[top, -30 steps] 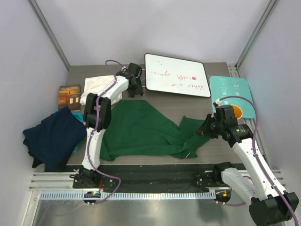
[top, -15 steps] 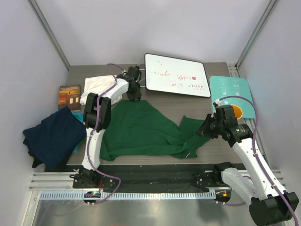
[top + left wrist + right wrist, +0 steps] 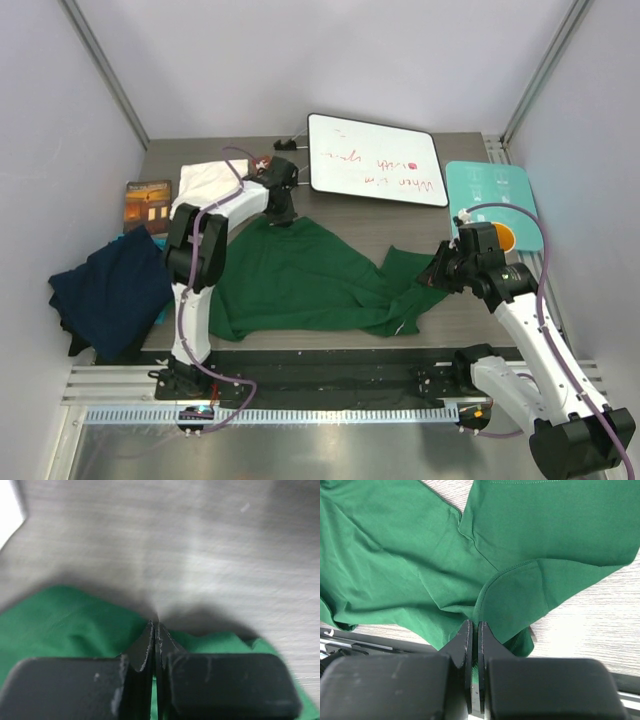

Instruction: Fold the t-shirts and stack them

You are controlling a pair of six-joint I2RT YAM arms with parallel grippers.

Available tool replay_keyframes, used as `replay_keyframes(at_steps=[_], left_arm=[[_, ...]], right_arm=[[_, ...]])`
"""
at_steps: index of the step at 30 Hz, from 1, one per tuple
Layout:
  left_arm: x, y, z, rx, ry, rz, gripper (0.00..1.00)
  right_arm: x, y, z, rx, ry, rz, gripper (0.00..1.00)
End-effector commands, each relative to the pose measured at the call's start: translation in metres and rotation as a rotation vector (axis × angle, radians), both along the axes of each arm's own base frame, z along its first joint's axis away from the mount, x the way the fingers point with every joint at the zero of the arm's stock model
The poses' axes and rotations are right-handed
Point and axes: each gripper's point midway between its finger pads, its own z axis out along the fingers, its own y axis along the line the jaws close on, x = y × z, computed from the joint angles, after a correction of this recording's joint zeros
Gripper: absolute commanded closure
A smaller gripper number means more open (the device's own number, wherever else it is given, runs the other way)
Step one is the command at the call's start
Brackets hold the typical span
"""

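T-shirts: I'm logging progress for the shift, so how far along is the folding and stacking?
Done: nothing folded or stacked. In hand: the dark green t-shirt lies spread out, with the left gripper and right gripper pinching its edges. To do: the navy t-shirt and white t-shirt lie in loose heaps.

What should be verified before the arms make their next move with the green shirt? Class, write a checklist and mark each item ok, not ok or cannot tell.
1. Right gripper shut on the dark green t-shirt: ok.
2. Left gripper shut at the shirt's far edge: ok.
3. Cloth caught between the left jaws: cannot tell.
4. Shirt lying flat on the table: not ok, creased and bunched.
5. Whiteboard apart from the shirt: ok.
6. Navy t-shirt folded: not ok, a loose heap at the table's left edge.
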Motion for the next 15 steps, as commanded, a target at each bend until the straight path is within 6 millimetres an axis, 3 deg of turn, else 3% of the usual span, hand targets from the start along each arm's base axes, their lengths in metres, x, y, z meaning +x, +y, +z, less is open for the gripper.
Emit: replay_keyframes(at_steps=[1, 7, 8, 11, 15], left_arm=[[-0.004, 0.021, 0.049, 0.058, -0.113, 0.048, 1.0], [-0.008, 0.053, 0.118, 0.12, -0.274, 0.132, 1.0], [-0.01, 0.059, 0.14, 0.111, -0.319, 0.147, 1.0], [-0.023, 0.068, 0.173, 0.105, -0.377, 0.159, 1.0], [-0.053, 0.072, 0.177, 0.076, -0.348, 0.13, 1.0]], right_arm=[[0.01, 0.004, 0.014, 0.025, -0.066, 0.001, 0.99], [0.011, 0.0, 0.019, 0.016, -0.09, -0.014, 0.99], [0.011, -0.001, 0.02, 0.012, -0.095, -0.019, 0.99], [0.01, -0.002, 0.023, 0.006, -0.105, -0.02, 0.99], [0.01, -0.004, 0.026, 0.0, -0.113, -0.023, 0.99]])
